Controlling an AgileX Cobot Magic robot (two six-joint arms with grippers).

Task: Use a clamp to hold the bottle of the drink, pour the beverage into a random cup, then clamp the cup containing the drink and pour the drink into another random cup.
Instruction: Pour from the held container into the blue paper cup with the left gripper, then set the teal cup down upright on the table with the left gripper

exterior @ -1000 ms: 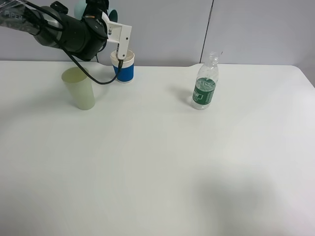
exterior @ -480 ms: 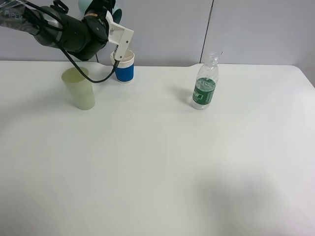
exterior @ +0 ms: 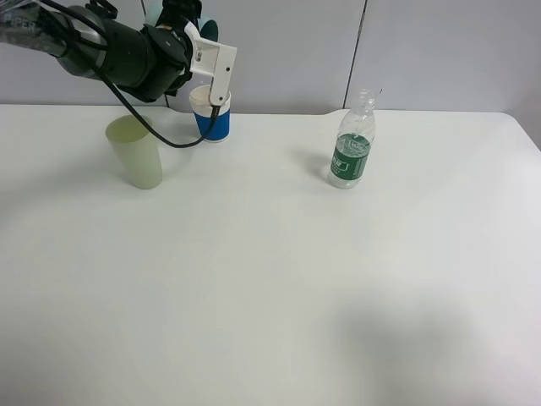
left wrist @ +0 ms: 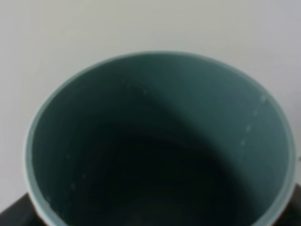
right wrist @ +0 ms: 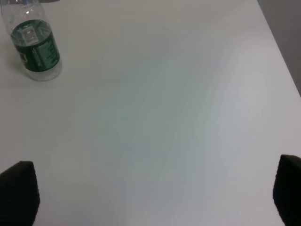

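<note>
My left gripper is raised at the back left and shut on a teal cup, mostly hidden behind the arm. The cup's dark inside fills the left wrist view. The gripper's white bracket hangs just above the rim of a blue and white paper cup on the table. A pale green cup stands to its left. The clear bottle with a green label stands upright and uncapped at the back right, and also shows in the right wrist view. My right gripper is open and empty above bare table.
The white table runs wide toward the front. A grey wall panel stands behind its back edge. The table's right edge shows in the right wrist view.
The left gripper with the teal cup has shifted slightly right over the blue and white cup. The bottle and the pale green cup have not moved.
</note>
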